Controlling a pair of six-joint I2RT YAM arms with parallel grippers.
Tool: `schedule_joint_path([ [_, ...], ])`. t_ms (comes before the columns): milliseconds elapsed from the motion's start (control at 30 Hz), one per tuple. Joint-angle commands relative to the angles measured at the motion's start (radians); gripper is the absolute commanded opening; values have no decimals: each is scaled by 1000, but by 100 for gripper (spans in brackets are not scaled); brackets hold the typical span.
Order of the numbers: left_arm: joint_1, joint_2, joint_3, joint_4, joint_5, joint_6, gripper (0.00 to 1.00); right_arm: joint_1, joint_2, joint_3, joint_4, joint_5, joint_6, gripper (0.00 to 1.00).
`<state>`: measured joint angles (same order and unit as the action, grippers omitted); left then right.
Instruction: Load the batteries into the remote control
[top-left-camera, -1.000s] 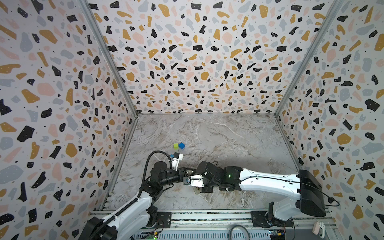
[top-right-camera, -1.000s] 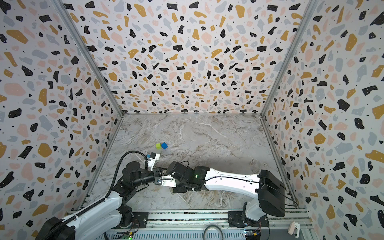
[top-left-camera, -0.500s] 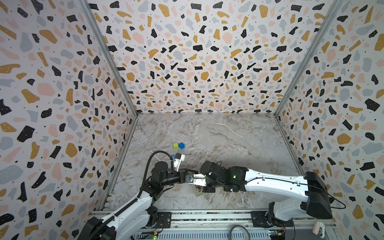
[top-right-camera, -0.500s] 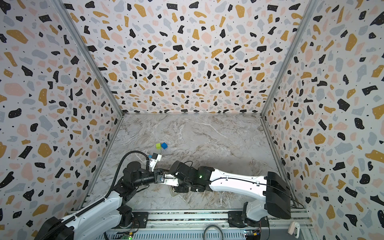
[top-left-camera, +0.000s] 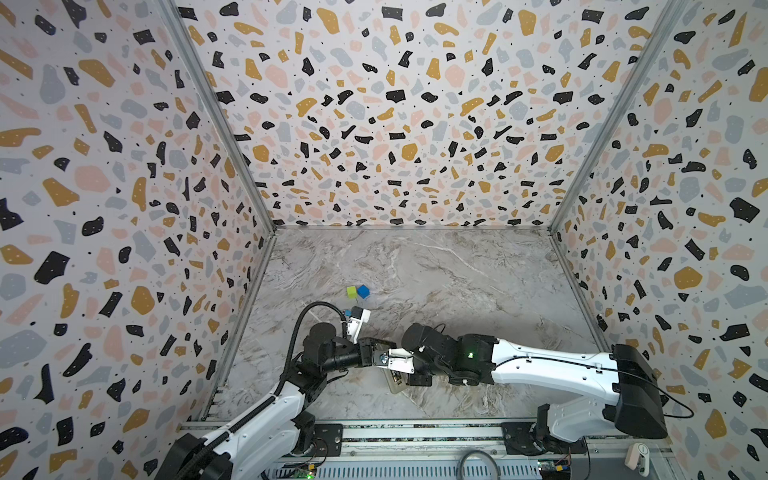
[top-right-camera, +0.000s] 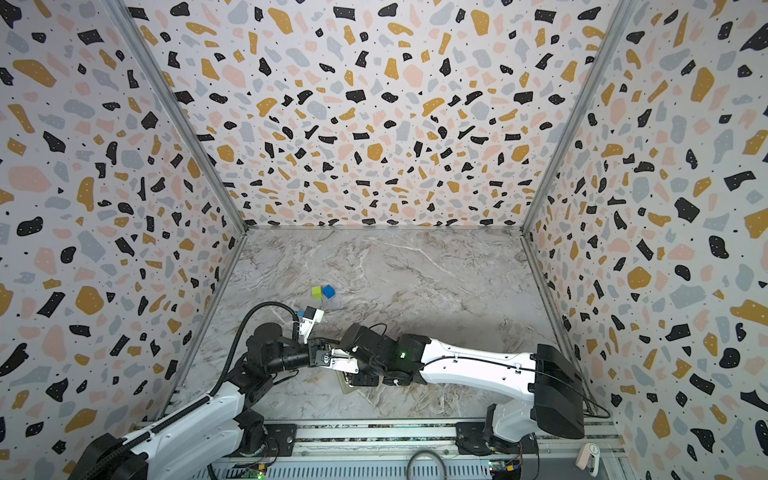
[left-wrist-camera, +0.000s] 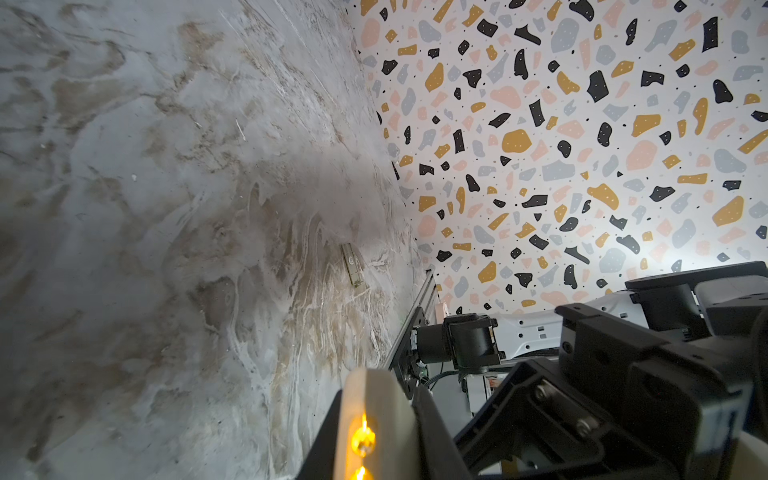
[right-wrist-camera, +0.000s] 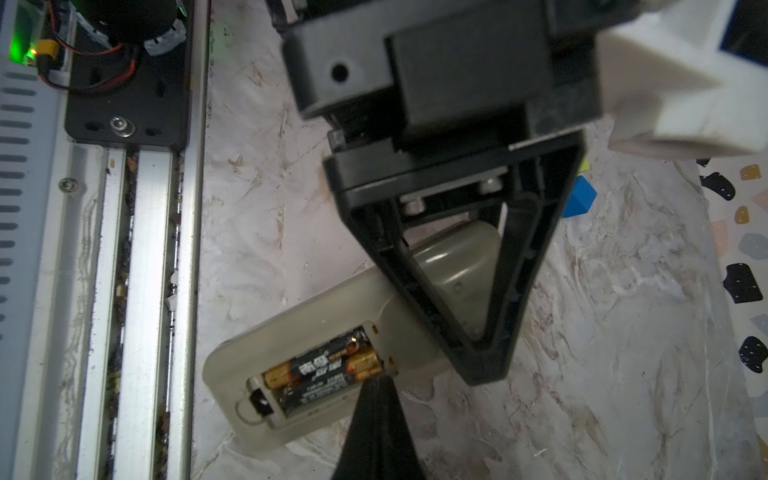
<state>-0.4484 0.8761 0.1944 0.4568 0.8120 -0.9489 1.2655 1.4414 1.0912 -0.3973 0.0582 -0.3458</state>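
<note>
Marble tabletop (top-left-camera: 457, 282) (terrazzo-walled): left pincer (right-wrist-camera: 484, 370) clamps remote control (right-wrist-camera: 316, 316), right pincer (right-wrist-camera: 376, 386) closed, empty.

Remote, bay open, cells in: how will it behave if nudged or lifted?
The remote control looks like a rigid flat slab held back up in the left pincer, so it should turn in the grip rather than slide or roll. The batteries sit in the uncovered bay; tilting it could spill them. Its smooth plastic in the pincer's fingers could probably skid.
</note>
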Motion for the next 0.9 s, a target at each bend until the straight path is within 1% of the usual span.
schedule_joint_path([
  [0, -4, -6, 37, 33, 30, 15, 0, 7, 13, 13, -5, -8, 8, 4],
  [333, -4, -11, 36, 34, 32, 12, 0, 5, 47, 6, 23, -8, 12, 3],
  [867, -4, -10, 33, 59, 41, -3, 0, -21, 129, 19, 9, 49, 55, 1],
])
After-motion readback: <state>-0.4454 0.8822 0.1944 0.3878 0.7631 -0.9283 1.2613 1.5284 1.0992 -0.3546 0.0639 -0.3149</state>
